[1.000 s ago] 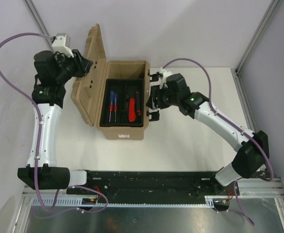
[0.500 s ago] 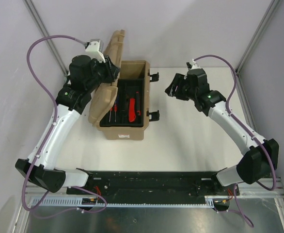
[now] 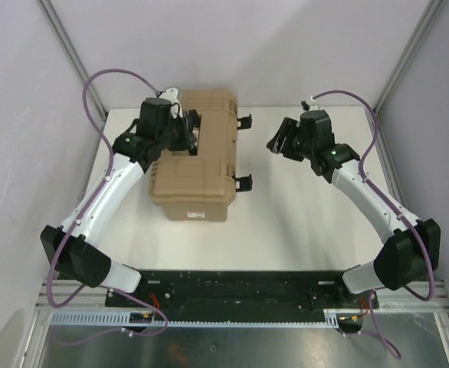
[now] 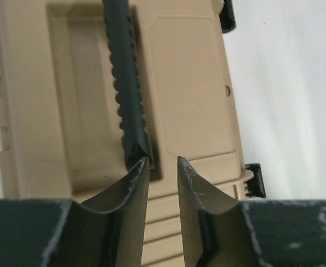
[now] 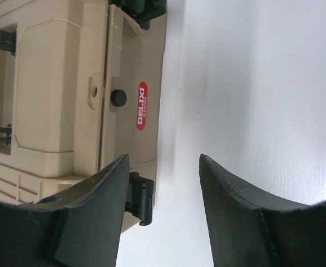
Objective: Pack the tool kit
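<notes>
The toolbox (image 3: 200, 178) sits on the white tabletop (image 3: 286, 222) towards its far left, lid down, long side running away from the arms. Two black latches (image 3: 245, 121) stick out from its right side, one near each end. The black lid handle (image 4: 124, 72) stands raised out of its recess along the top.

The left hand (image 3: 188, 130) hovers over the far part of the lid. In its wrist view its fingers (image 4: 131, 186) stand a narrow slit apart with only tan lid showing between them, and the handle's end is just at the left fingertip.

The right hand (image 3: 278, 138) hangs to the right of the box, apart from it, its fingers (image 5: 104, 183) spread wide with nothing between. Its camera shows a red oval label (image 5: 141, 105) and a small black knob (image 5: 118, 97) on the box's side.
</notes>
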Tool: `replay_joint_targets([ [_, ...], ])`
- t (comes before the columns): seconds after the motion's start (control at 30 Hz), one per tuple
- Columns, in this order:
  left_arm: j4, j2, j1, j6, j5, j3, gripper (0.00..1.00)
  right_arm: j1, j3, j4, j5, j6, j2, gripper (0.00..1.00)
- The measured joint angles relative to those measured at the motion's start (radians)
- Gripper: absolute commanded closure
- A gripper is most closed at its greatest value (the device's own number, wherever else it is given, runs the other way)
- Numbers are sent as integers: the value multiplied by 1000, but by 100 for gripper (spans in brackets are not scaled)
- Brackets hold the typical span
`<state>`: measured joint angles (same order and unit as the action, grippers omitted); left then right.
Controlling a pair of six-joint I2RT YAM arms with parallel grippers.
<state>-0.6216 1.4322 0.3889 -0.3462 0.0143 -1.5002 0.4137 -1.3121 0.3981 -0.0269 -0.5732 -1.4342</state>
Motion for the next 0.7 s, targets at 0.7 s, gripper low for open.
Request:
replay_joint_targets([
  [0.7, 30, -50, 156, 51, -137, 89, 28, -64, 473, -181, -143, -177, 117, 22],
])
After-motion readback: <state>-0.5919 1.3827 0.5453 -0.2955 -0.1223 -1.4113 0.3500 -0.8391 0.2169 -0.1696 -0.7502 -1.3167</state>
